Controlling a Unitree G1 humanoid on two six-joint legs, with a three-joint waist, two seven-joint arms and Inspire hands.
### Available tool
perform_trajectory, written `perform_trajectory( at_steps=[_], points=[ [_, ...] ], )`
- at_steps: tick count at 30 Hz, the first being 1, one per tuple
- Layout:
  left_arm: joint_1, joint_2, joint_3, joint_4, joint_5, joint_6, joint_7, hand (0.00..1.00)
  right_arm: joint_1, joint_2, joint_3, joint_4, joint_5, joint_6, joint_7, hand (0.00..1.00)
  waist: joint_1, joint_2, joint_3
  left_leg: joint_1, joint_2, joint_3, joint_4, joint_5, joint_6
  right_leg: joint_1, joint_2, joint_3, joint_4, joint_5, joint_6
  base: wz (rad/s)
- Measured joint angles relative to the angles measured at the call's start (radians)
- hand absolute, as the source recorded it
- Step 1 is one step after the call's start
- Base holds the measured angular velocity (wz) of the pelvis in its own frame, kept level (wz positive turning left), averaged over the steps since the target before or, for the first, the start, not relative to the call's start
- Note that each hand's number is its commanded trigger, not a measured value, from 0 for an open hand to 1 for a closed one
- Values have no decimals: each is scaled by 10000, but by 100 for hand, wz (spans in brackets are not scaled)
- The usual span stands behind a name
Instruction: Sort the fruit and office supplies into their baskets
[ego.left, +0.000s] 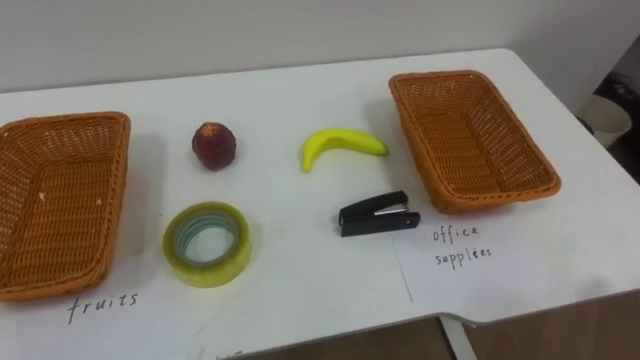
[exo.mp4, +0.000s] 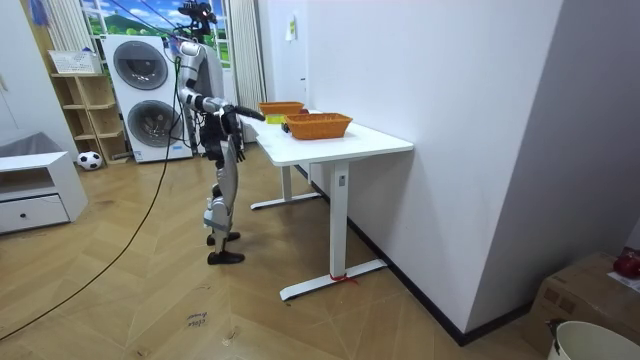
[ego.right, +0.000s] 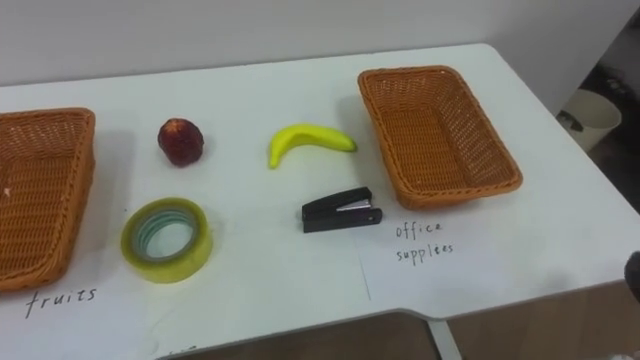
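Plainly, peach (ego.left: 214, 146), banana (ego.left: 340, 147), tape roll (ego.left: 207, 244) and stapler (ego.left: 377, 214) lay unsorted on the table (ego.left: 300, 80), and I could not tell how your hands (exo.mp4: 250, 114) were set. The tape roll sat by the fruit basket (ego.left: 117, 200) and the banana near the office basket (ego.left: 412, 135): you risked swapping them

A home laundry room; stacked washing machines (exo.mp4: 150, 120), wooden shelf (exo.mp4: 85, 115), parquet floor (exo.mp4: 150, 300).

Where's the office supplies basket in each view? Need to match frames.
Left eye view: office supplies basket at upper right, right of the banana.
Right eye view: right of centre, above the stapler.
Room view: the nearer of the two baskets on the white table.
Shared landmark: the fruits basket at the table's other end.
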Motion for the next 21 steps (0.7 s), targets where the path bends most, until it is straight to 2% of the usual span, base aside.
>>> perform_trajectory(
  at_steps=[5,10,13,17,21],
  points=[
    [-9,3,-2,1,-3,47,49,0,-335,-38,-254,-560,-1094,1,-286,0,36,1,-1,-75,10,3,-20,0,0,-108,14,27,15,1,-1,0],
    [-214,6,-36,210,-3,38,187,0,-483,-62,-248,-1099,-1295,28,-369,0,264,-68,14,-33,6,56,-20,0,0,-85,15,53,32,1,-1,-2],
    [-140,85,-27,301,1,43,184,0,-491,-132,-249,-1780,-1457,28,-375,0,284,-148,23,-17,14,38,-20,-1,-1,-49,10,-24,36,1,-1,3],
    [-98,163,79,302,203,43,200,0,-495,-724,-243,-2597,-1544,-7,-361,0,491,-224,28,-21,21,-21,-26,-3,-2,-49,9,-63,40,3,-4,0],
    [-89,184,75,334,352,42,377,0,-775,-941,-242,-2694,-1803,-70,-357,0,553,-255,1,-22,23,-24,-14,-3,-2,-35,12,-84,41,11,-15,0]
  ],
)
